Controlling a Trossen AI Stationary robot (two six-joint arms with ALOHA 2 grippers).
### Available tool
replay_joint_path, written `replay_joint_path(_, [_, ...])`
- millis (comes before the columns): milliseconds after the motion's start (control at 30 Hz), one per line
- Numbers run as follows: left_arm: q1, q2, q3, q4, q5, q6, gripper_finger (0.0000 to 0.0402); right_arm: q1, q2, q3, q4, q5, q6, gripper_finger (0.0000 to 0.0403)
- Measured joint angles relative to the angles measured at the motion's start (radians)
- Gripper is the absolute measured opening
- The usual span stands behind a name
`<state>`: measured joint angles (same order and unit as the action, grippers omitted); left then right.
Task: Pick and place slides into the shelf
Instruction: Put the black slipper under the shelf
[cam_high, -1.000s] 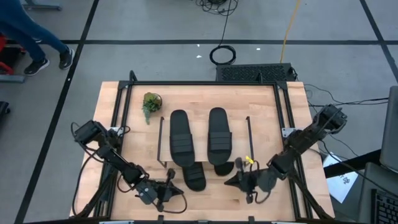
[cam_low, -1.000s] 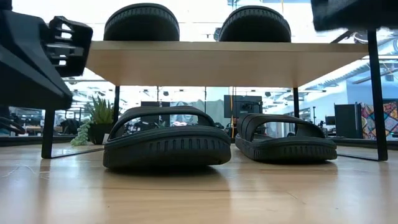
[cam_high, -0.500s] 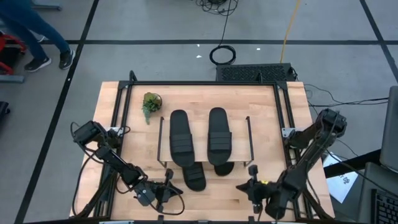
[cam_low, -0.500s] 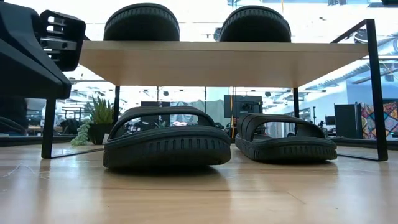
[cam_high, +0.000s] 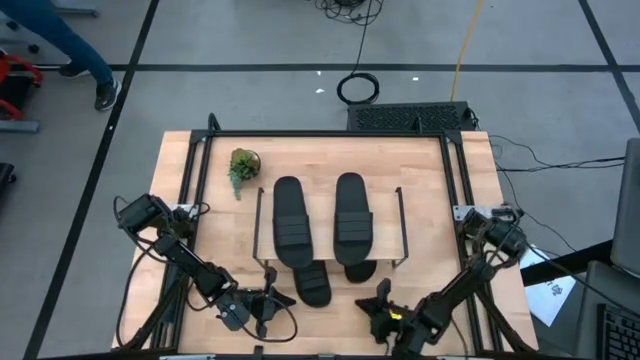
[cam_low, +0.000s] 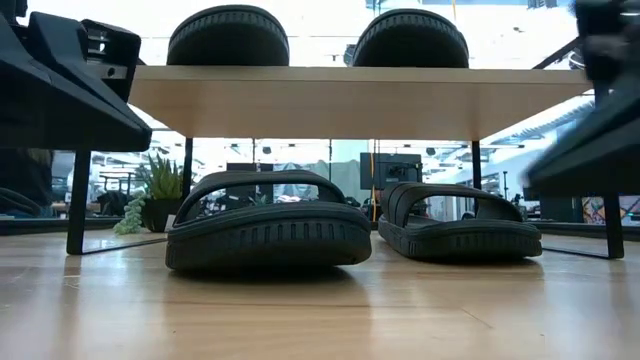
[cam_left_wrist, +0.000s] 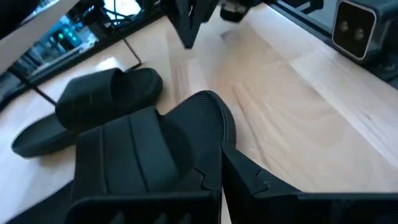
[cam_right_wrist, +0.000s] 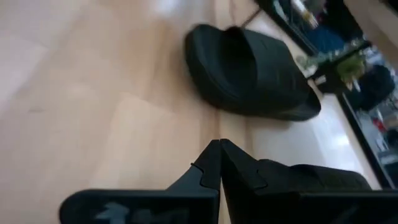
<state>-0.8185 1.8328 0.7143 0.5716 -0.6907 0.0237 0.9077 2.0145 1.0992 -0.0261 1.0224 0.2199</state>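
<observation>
Two all-black slide sandals w/ wide ribbed straps (cam_high: 313, 218) lie side by side on the light wood plank top of the low shelf w/ thin black wire side frames (cam_high: 400, 225), toes pointing the same way, so they sit neat & leave room. Two more black slides are on the big wooden tabletop (cam_high: 420, 170) under that plank: one (cam_low: 268, 233) sticks out the front edge, nearer the low camera, & the other (cam_low: 459, 226) sits further in, beside it. They're flat on their soles, so they won't tip. Looks like only two are up on the shelf now, so the job is prob. not done. The left gripper (cam_high: 272, 303) is low by the table's front edge, just beside the sticking-out slide; its fingers (cam_left_wrist: 249, 177) are pressed together w/ nothing in them. The right gripper (cam_high: 381, 300) is also near the front edge, a bit apart from the slides, fingers (cam_right_wrist: 214, 163) closed tight & empty too. The right hand is moving down, prob. bc there are still slides left to carry. A small green plant in a pot (cam_high: 242, 167) stands on the table left of the shelf, out of the way. A person's leg & shoe (cam_high: 95, 82) show on the floor far off.
</observation>
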Motion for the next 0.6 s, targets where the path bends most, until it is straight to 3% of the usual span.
replay_joint_path(300, [0.001, 0.000, 0.000, -0.086, 0.006, -0.258, 0.0002, -0.129, 0.014, 0.020, 0.159, -0.153, -0.083, 0.0000])
replay_joint_path(400, [0.001, 0.000, 0.000, -0.127, -0.020, -0.327, 0.0005, -0.159, 0.013, 0.021, 0.193, -0.252, -0.113, 0.0000])
replay_joint_path(600, [-0.005, 0.000, 0.000, -0.158, -0.024, -0.346, 0.0001, -0.177, 0.047, 0.021, 0.200, -0.264, -0.099, 0.0000])
